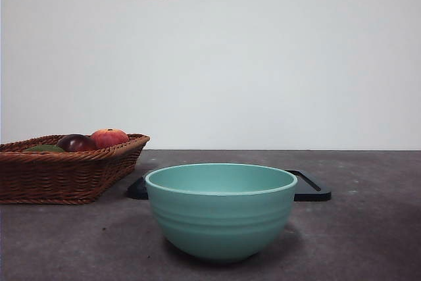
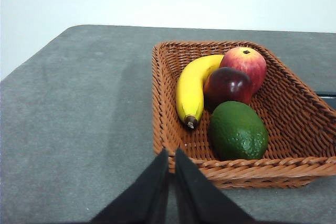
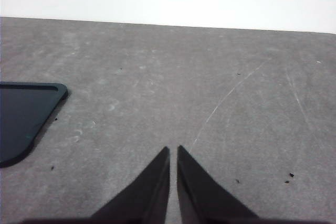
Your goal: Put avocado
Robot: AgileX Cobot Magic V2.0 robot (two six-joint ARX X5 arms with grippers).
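Your avocado (image 2: pixel 239 130) lies in the brown basket (image 2: pixel 173 129), touching the dark red fruit (image 2: pixel 228 85) and near the banana (image 2: pixel 191 88). Your left end effector (image 2: pixel 171 153) hangs just outside the basket, jaws almost closed, holding nothing. Your right end effector (image 3: pixel 173 150) is the same, over bare desk (image 3: pixel 157 87).
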